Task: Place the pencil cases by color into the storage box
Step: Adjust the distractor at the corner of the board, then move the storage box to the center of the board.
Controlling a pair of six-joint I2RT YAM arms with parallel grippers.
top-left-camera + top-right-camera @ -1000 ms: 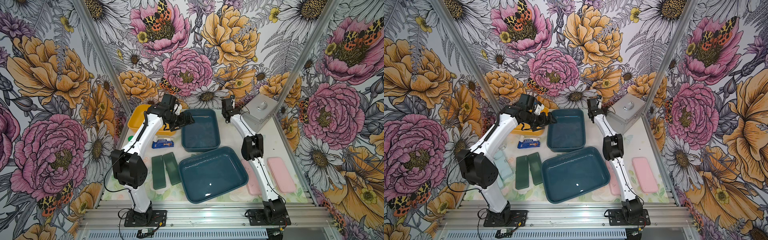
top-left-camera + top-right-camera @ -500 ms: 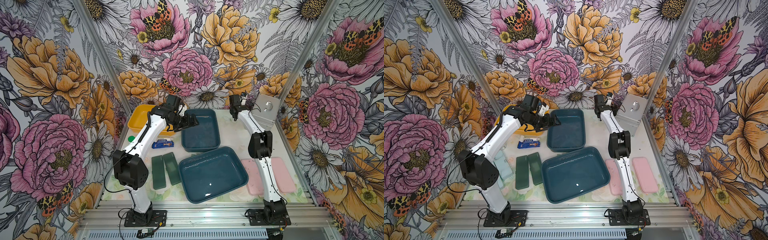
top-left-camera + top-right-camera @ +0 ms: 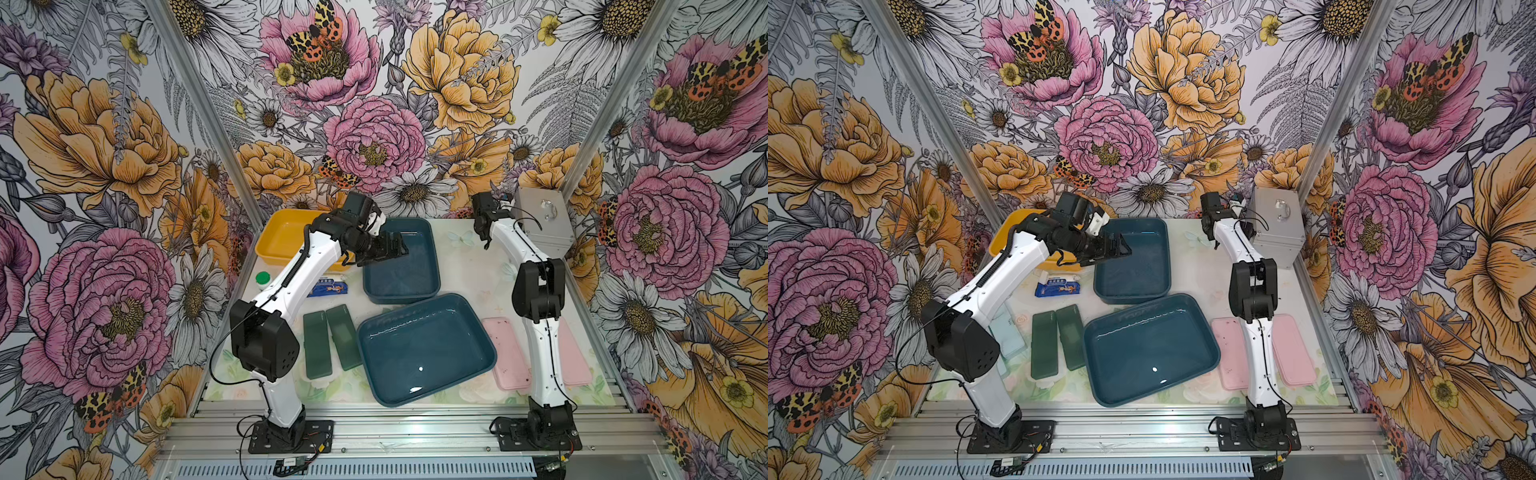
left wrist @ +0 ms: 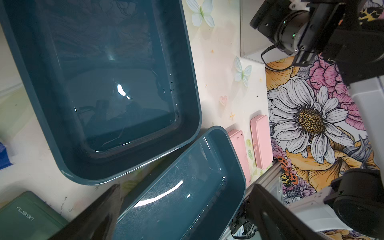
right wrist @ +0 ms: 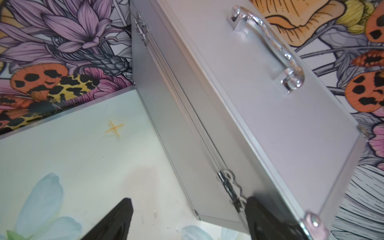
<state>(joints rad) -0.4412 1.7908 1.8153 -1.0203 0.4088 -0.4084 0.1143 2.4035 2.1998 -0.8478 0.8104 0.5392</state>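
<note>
Two dark green pencil cases lie side by side left of the large teal storage box. Two pink pencil cases lie to its right, one partly behind the right arm. A pale blue pencil case peeks out behind the left arm. The small teal storage box and a yellow one stand further back. My left gripper hovers open and empty over the small teal box. My right gripper is open and empty beside a silver case.
The closed silver metal case with a handle stands in the back right corner. A blue printed packet and a small green-capped jar lie near the yellow box. An aluminium rail runs along the front edge.
The silver case has shifted right into the back corner and the right arm swung right with it, uncovering the pink case. The left gripper edged right over the small teal box.
</note>
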